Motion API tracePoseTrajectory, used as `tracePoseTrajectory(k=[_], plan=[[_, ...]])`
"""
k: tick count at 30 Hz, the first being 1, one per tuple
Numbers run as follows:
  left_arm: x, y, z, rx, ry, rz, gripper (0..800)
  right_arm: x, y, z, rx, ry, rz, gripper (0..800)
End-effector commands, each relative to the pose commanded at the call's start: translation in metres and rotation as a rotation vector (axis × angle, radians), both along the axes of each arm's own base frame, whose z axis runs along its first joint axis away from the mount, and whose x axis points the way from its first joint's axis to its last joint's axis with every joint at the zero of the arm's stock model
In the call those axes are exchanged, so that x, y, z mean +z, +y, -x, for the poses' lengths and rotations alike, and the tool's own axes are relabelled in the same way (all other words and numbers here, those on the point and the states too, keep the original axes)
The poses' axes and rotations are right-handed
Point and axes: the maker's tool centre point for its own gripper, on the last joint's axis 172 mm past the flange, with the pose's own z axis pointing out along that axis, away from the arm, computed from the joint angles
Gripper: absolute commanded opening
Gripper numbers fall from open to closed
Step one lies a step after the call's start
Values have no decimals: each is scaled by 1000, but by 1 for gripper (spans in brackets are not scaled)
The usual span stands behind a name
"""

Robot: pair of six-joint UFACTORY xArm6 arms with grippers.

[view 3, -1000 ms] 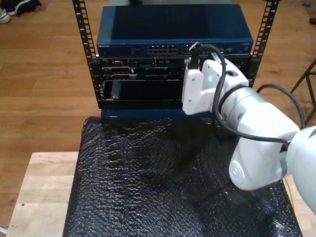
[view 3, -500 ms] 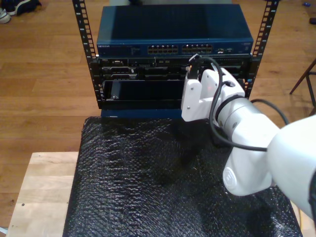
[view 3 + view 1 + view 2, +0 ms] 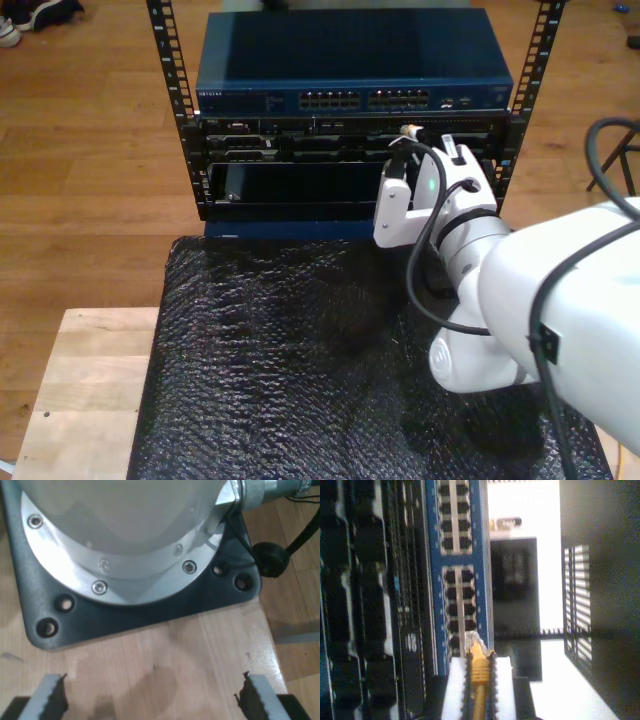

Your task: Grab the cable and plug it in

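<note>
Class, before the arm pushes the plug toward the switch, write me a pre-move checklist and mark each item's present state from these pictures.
1. Cable clamped in my second gripper: ok.
2. Clear plug sticks out past the gripper: ok.
3. Plug not yet in a port, just short of the blue network switch: ok.
4. Plug lined up with one open port: cannot tell; it sits near the port block's edge.
5. Latch tab orientation: cannot tell, too blurred.
6. My first gripper open, parked over the wooden table by an arm base plate: ok.
</note>
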Motion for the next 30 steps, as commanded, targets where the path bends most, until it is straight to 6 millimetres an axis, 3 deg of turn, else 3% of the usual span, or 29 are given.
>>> tracePoseTrajectory(k=[12, 30], plan=[[0, 0, 0, 0, 0, 0, 800, 8, -31, -5, -136, -67, 40, 0], [0, 0, 0, 0, 0, 0, 800, 1, -20, -19, -172, -147, 25, 0]])
